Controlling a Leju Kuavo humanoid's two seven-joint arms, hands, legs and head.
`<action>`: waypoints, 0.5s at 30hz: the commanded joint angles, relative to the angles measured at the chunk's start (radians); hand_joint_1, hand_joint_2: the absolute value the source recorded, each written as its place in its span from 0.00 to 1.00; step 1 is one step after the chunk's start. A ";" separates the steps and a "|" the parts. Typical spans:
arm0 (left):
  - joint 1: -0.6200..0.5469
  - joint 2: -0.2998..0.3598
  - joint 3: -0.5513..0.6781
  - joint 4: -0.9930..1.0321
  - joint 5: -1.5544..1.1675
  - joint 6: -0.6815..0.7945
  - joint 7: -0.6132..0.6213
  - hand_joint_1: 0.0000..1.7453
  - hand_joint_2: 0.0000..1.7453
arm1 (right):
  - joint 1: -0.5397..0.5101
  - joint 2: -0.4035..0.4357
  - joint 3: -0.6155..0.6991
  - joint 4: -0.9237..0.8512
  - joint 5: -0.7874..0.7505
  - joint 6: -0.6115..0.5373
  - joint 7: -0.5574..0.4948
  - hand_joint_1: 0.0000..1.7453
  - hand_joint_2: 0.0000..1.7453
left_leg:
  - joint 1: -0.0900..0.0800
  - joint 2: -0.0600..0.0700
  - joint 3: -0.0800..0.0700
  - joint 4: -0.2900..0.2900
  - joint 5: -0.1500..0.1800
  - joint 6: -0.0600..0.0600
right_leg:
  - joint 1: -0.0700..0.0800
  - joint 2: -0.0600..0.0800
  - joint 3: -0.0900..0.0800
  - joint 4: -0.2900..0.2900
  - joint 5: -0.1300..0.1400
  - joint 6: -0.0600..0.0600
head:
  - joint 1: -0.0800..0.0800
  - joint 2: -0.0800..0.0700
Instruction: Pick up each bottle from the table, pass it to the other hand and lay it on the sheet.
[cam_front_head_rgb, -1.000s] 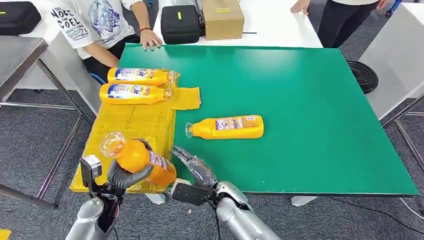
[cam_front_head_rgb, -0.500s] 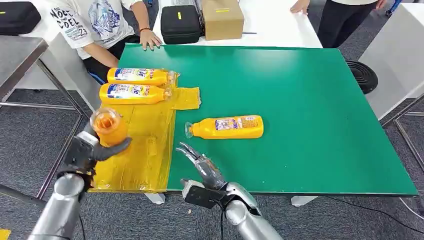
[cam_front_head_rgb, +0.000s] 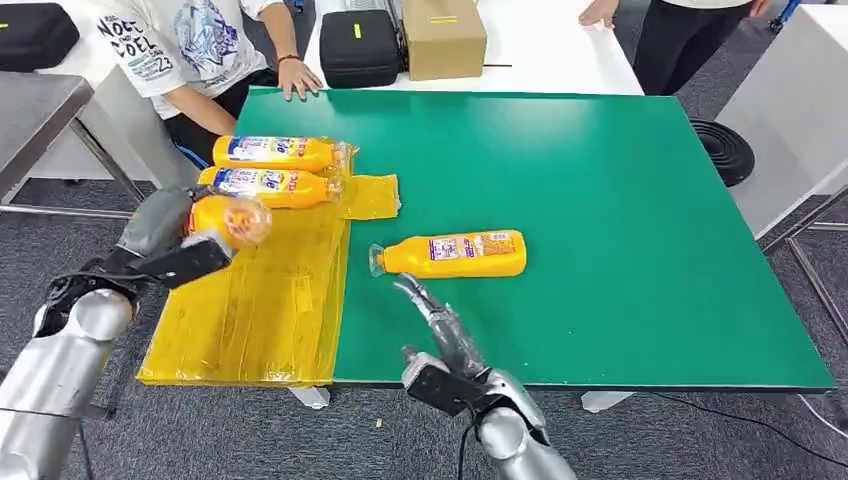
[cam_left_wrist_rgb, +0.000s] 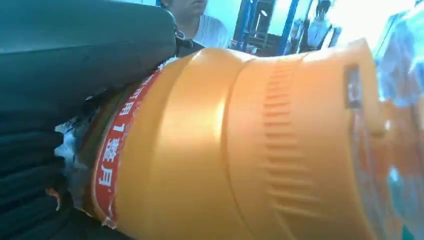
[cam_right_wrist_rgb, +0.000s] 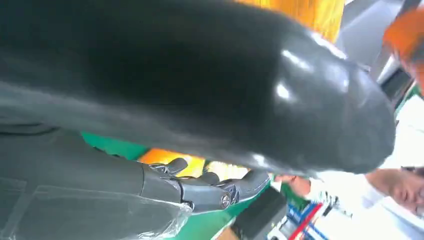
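Note:
My left hand (cam_front_head_rgb: 160, 240) grips an orange bottle (cam_front_head_rgb: 225, 218) and holds it over the far left part of the yellow sheet (cam_front_head_rgb: 260, 310), clear cap toward the table. The left wrist view has that bottle (cam_left_wrist_rgb: 240, 145) close up against the dark fingers (cam_left_wrist_rgb: 75, 55). Two more orange bottles (cam_front_head_rgb: 275, 152) (cam_front_head_rgb: 265, 185) lie side by side on the sheet's far end. Another bottle (cam_front_head_rgb: 450, 254) lies on the green table (cam_front_head_rgb: 600, 200), cap to the left. My right hand (cam_front_head_rgb: 440, 325) is open, fingers stretched out, just short of that bottle.
A person in a white shirt (cam_front_head_rgb: 170, 40) stands at the table's far left corner with a hand (cam_front_head_rgb: 298, 78) on its edge. A black case (cam_front_head_rgb: 360, 45) and a cardboard box (cam_front_head_rgb: 445, 35) sit behind the table. A second person (cam_front_head_rgb: 690, 30) stands at far right.
My left arm has swung the held bottle outward and away, from low near my body to above the sheet's far left. My right hand has stayed open and shifted right toward the lying bottle.

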 joint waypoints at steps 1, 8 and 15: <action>-0.002 0.149 -0.264 0.143 -0.143 0.019 -0.002 1.00 1.00 | 0.037 -0.029 -0.136 -0.160 -0.010 -0.013 0.026 0.00 0.00 | 0.001 -0.001 0.009 -0.001 -0.003 0.000 | 0.002 -0.003 0.010 -0.001 -0.003 -0.004 | 0.000 0.000; 0.140 0.126 -0.290 0.106 -0.194 0.076 0.051 1.00 1.00 | 0.102 -0.027 -0.210 -0.265 -0.021 -0.016 0.008 0.00 0.00 | 0.000 0.001 0.008 -0.002 -0.003 0.000 | 0.001 -0.001 0.008 -0.002 -0.003 -0.002 | 0.000 0.000; 0.105 -0.007 -0.311 0.288 -0.246 0.097 0.063 1.00 1.00 | 0.097 -0.021 -0.228 -0.268 -0.014 -0.012 0.003 0.00 0.00 | -0.001 -0.002 0.005 -0.002 -0.002 0.000 | -0.001 -0.003 0.006 -0.002 -0.003 -0.003 | 0.000 0.000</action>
